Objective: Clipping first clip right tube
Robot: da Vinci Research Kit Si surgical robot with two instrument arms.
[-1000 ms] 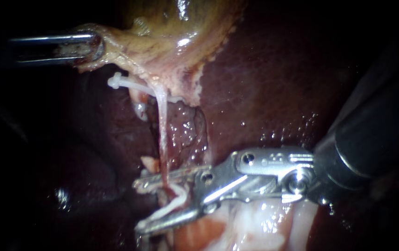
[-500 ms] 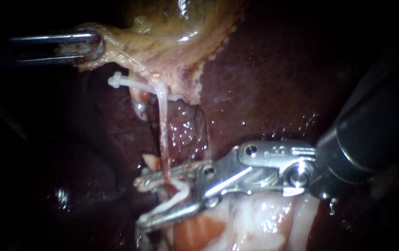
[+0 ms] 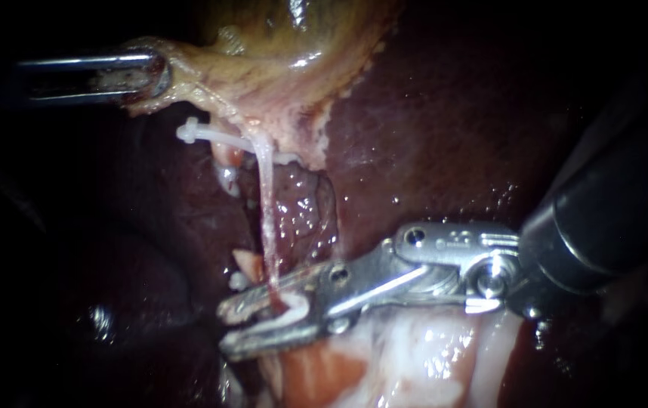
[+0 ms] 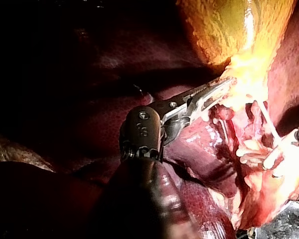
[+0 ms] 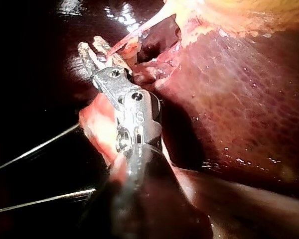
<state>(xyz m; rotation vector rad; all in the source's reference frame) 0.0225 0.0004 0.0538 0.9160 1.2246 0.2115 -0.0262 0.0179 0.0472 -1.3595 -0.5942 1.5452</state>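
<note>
Endoscope view: the right instrument (image 3: 227, 329) has its jaws drawn close together on a white clip (image 3: 291, 308). Both jaws press it from two sides, and the tube (image 3: 267, 219) passes down between them inside that clip. The tube is a thin pale strand, reddened where it enters the jaws, and it runs from there up to the gallbladder (image 3: 279, 45). Just below the jaws lies pale pink fatty tissue (image 3: 415, 363). Behind and beside them spreads the dark, wet liver (image 3: 430, 136). Farther up the tube from the jaws, near the gallbladder, a second clip (image 3: 203, 136) lies crosswise. Well apart from the right instrument, the left instrument (image 3: 156, 75) is clenched on the gallbladder's ragged pale edge.

Left wrist view: the left instrument (image 4: 224, 89) grips that edge from two sides.

Right wrist view: the right instrument (image 5: 91, 45) has the tube (image 5: 139, 31) running in between its jaws.
</note>
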